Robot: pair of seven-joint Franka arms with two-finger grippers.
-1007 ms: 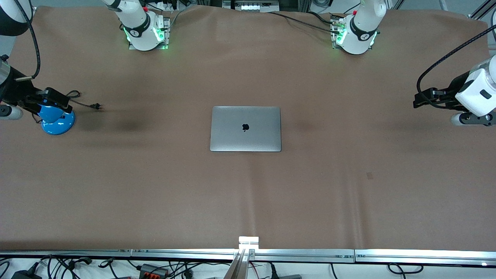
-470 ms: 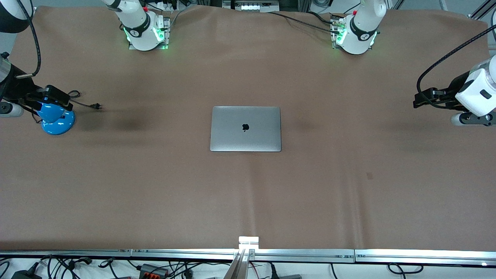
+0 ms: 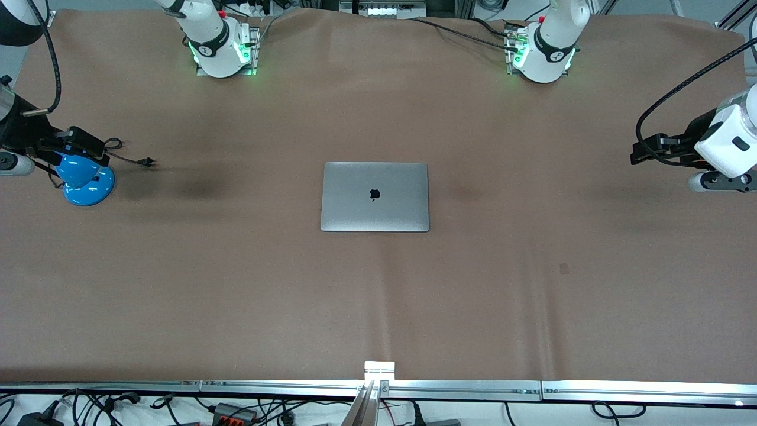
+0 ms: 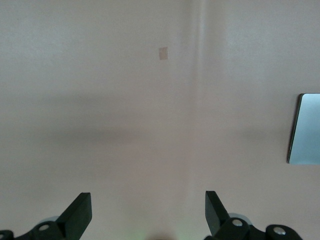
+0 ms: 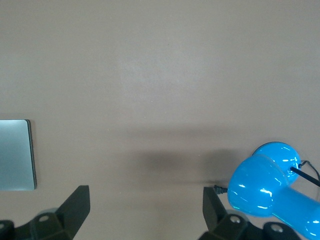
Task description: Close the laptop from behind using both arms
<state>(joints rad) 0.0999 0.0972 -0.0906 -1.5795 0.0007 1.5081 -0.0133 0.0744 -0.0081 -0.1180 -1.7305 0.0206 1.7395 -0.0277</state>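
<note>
The space-grey laptop [image 3: 375,196] lies shut and flat at the table's middle, its lid with the black apple logo facing up. An edge of it shows in the left wrist view [image 4: 306,129] and in the right wrist view [image 5: 16,155]. My left gripper [image 3: 637,155] hangs open and empty over the left arm's end of the table, well away from the laptop; its fingers [image 4: 80,212] stand wide apart. My right gripper [image 3: 99,155] is open and empty over the right arm's end, with its fingers [image 5: 76,205] wide apart.
A blue rounded object [image 3: 87,182] with a black cord and plug [image 3: 146,161] sits under my right gripper and shows in the right wrist view [image 5: 267,186]. A small square patch [image 3: 565,268] marks the brown table cover. A metal rail [image 3: 378,387] runs along the table's near edge.
My right arm has shifted slightly over the blue object. The laptop and my left arm have not moved.
</note>
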